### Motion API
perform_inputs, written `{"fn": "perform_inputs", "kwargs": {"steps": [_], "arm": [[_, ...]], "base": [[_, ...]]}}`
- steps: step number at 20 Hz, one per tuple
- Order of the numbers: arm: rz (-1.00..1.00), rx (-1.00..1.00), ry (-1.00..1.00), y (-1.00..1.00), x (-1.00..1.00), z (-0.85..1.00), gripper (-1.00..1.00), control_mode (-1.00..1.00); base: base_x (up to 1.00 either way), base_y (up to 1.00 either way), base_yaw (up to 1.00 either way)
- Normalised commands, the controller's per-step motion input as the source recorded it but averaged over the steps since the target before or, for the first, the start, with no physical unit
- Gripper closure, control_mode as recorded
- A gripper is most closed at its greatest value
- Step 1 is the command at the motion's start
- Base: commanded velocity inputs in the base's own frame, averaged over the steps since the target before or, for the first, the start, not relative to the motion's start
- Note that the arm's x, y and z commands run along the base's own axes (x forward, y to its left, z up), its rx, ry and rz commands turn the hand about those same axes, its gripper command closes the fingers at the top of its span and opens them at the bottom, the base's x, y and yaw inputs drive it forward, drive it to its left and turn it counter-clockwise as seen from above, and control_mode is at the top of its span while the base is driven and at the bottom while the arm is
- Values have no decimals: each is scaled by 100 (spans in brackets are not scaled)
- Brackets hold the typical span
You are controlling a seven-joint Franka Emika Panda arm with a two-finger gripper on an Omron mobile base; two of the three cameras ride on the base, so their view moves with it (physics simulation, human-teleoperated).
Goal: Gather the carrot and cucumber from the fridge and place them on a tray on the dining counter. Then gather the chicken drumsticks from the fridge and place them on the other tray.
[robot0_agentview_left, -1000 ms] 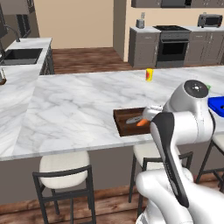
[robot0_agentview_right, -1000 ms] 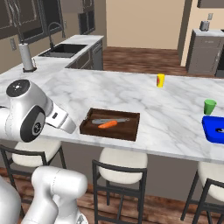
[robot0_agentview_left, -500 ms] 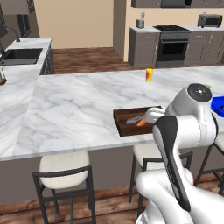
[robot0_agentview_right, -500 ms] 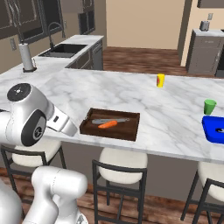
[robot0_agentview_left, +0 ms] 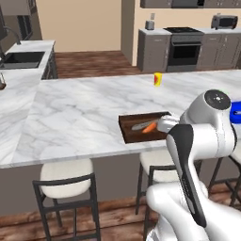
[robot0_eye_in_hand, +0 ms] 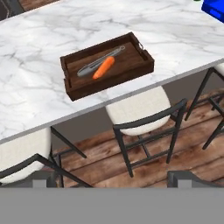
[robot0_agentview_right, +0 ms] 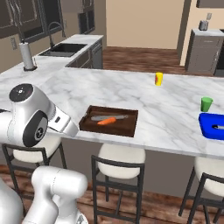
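Marble dining counter [robot0_agentview_right: 131, 94] with a dark wooden tray [robot0_agentview_right: 109, 120] set near its front edge, above a row of pale-cushioned stools [robot0_eye_in_hand: 138, 109]. On the tray lie the orange carrot [robot0_eye_in_hand: 103, 67] and, touching it along one side, a long grey object [robot0_eye_in_hand: 99, 61] (too small to identify with certainty). A yellow cup [robot0_agentview_right: 159, 79] stands farther back on the counter; a green cup [robot0_agentview_right: 206, 104] stands just behind a blue tray [robot0_agentview_right: 213, 127] at the counter's right end. Beyond the counter, a sink [robot0_agentview_left: 22, 59] is set in the side worktop and a dark oven [robot0_agentview_left: 185, 49] stands against the far wall. The gripper [robot0_eye_in_hand: 113, 181] hangs off the counter's front edge over the stools, its two fingertips [robot0_eye_in_hand: 43, 179] set wide apart and holding nothing, well apart from the wooden tray.
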Motion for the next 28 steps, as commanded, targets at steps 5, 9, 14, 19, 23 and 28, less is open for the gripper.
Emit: {"fn": "perform_inputs", "kwargs": {"steps": [5, 9, 14, 19, 23, 28], "arm": [[0, 0, 0, 0, 0, 0, -100, 100], [0, 0, 0, 0, 0, 0, -100, 100], [0, 0, 0, 0, 0, 0, -100, 100], [0, 0, 0, 0, 0, 0, -100, 100], [0, 0, 0, 0, 0, 0, -100, 100], [0, 0, 0, 0, 0, 0, -100, 100]], "base": [[-27, -52, 0], [-13, -72, 0], [-8, -85, 0], [0, -99, 0], [0, -100, 0], [0, -100, 0]]}}
